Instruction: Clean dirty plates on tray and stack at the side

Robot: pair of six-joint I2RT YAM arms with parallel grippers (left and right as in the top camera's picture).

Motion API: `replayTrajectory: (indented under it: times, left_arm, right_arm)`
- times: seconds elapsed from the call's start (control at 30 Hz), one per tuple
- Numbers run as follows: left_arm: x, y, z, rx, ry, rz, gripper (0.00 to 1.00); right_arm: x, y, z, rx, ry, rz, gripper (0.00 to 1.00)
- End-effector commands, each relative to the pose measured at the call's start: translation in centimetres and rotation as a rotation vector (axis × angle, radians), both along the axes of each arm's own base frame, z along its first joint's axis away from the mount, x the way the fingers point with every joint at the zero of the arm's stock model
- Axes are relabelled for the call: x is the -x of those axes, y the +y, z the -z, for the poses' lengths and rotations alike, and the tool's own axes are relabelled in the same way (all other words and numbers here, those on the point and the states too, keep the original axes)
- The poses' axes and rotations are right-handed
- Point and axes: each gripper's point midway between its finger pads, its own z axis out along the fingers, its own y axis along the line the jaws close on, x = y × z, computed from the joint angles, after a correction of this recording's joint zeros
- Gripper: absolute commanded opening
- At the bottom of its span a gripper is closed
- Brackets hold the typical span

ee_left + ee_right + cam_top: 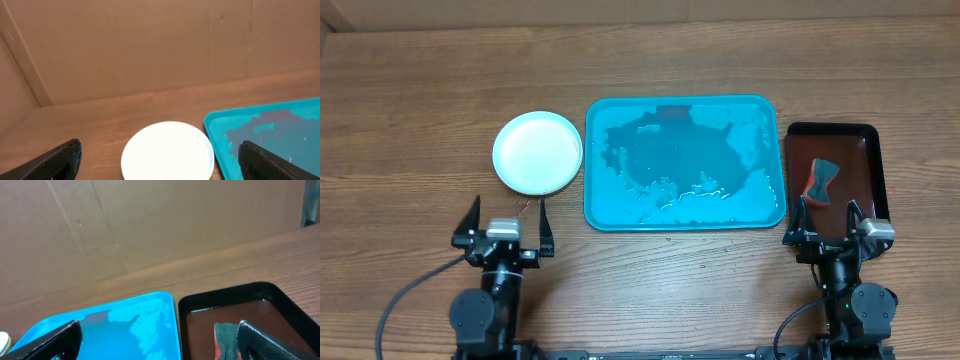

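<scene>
The plates (pixel 537 152) sit as one white round pile on the table, left of the turquoise tray (pixel 684 103); only the top plate shows, clean. It also shows in the left wrist view (pixel 168 152). The tray holds water and foam, no plates. It shows in the left wrist view (pixel 220 131) and the right wrist view (pixel 165 300). My left gripper (pixel 506 228) is open and empty, near the table's front edge below the plates. My right gripper (pixel 830 228) is open and empty, over the lower part of the dark red-brown tray.
A dark red-brown tray with a black rim (pixel 875 135) stands right of the turquoise tray and holds a dark green and orange sponge (pixel 822 179), also in the right wrist view (pixel 226 339). A brown cardboard wall runs behind the table.
</scene>
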Motion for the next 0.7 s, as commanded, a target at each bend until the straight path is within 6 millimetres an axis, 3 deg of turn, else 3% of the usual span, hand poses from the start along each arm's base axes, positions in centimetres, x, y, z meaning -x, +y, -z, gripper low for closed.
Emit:
replayTrajectory:
  times: [0.0, 0.2, 0.67]
  left_arm:
    - [0.1, 0.0, 1.6, -0.036, -0.005, 0.003, 1.00]
    - [0.1, 0.1, 5.2, -0.072, 0.072, -0.005, 0.99]
    - [0.1, -0.2, 4.7, -0.074, 0.051, 0.006, 1.00]
  right_arm:
    - [0.0, 0.2, 0.1, 0.000, -0.007, -0.007, 1.00]
    - [0.0, 0.2, 0.1, 0.000, -0.007, -0.007, 1.00]
    - [0.0, 0.2, 0.1, 0.000, -0.007, -0.007, 1.00]
